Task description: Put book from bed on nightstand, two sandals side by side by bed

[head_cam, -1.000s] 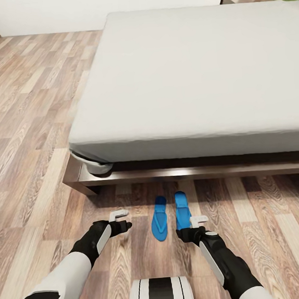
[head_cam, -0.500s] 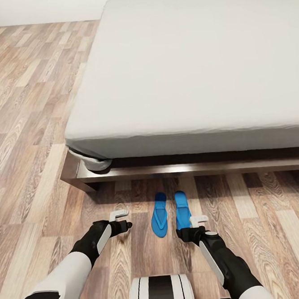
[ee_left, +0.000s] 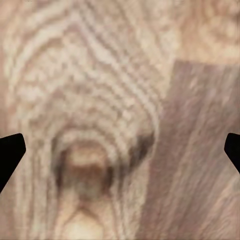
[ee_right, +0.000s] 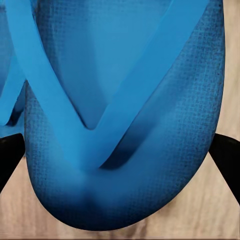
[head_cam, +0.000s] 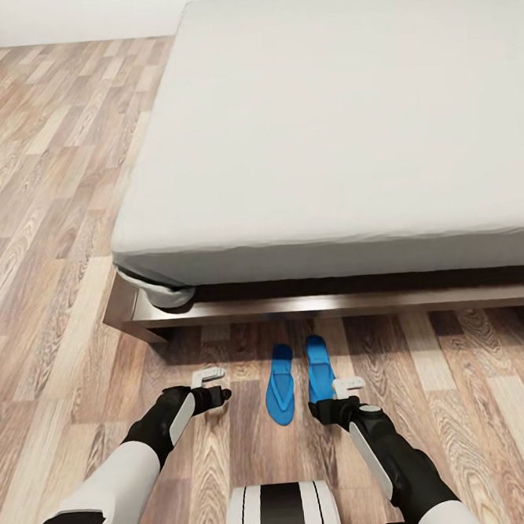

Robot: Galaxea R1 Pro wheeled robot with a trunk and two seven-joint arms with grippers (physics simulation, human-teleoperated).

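Head view has dipped and crept slightly toward the bed (head_cam: 323, 131) over the last second; arms and sandals hold their places. Both sandals lie side by side on the floor (head_cam: 55, 231) just beside the bed frame: left sandal (head_cam: 281, 385), right sandal (head_cam: 319, 366). Right gripper (head_cam: 347, 384) holds the right sandal's strap end (ee_right: 120, 125), fingers against both edges. Left gripper (head_cam: 209, 375) over bare planks, fingers wide. No book on the mattress part in view. The sandal step isn't finished yet.
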